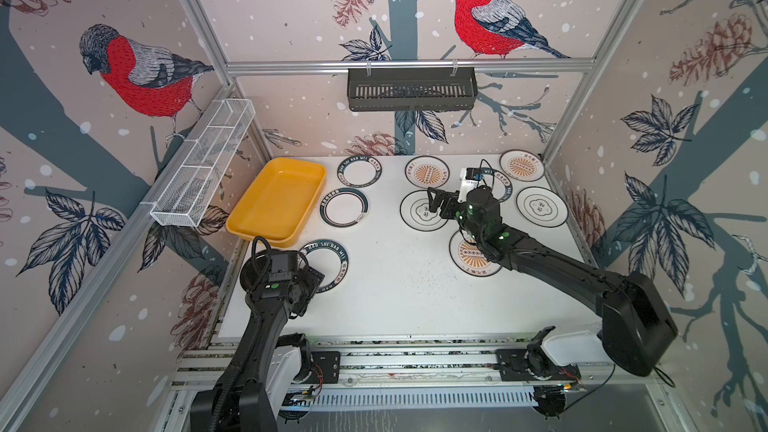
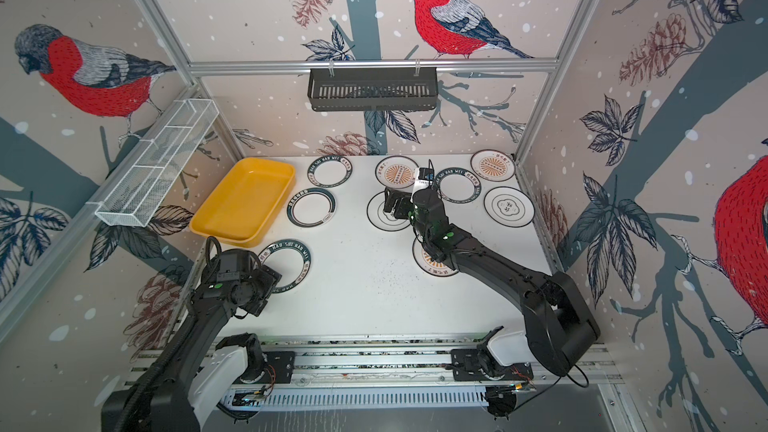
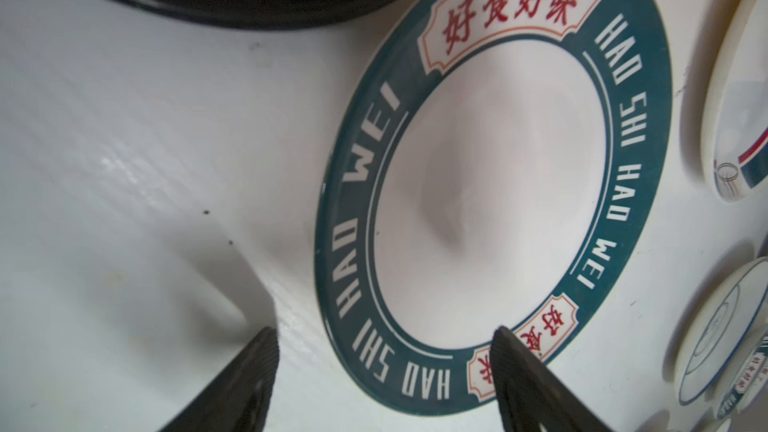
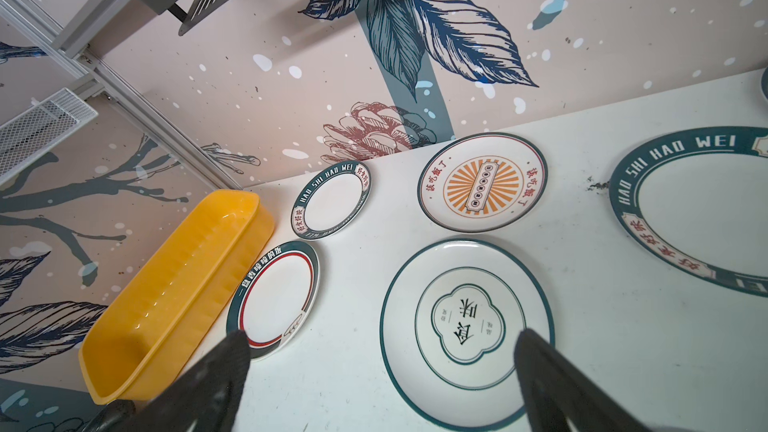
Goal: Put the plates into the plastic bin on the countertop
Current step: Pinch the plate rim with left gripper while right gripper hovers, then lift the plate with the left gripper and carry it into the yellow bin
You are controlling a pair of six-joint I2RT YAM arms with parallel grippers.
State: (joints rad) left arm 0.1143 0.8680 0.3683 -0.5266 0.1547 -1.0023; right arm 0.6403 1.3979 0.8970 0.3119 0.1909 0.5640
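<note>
The lettered plate point(image 3: 490, 184) lies flat by the tabletop's point(image 1: 395, 297) left edge, just in front of the empty plastic bin point(image 1: 278, 197) at the far-left corner. The best grasp probably pinches its dark ring squarely, then lifts clear before swinging to the bin. The left tool point(image 3: 384, 329) straddles that rim, jaws apart, holding nothing. The right tool point(image 4: 382, 333) hangs wide open over the emblem plate point(image 4: 467, 326).

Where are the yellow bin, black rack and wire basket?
yellow bin point(image 1: 276, 201), in a top view: floor
black rack point(image 1: 411, 91), in a top view: slotted front
wire basket point(image 1: 203, 164), in a top view: mesh side
</note>
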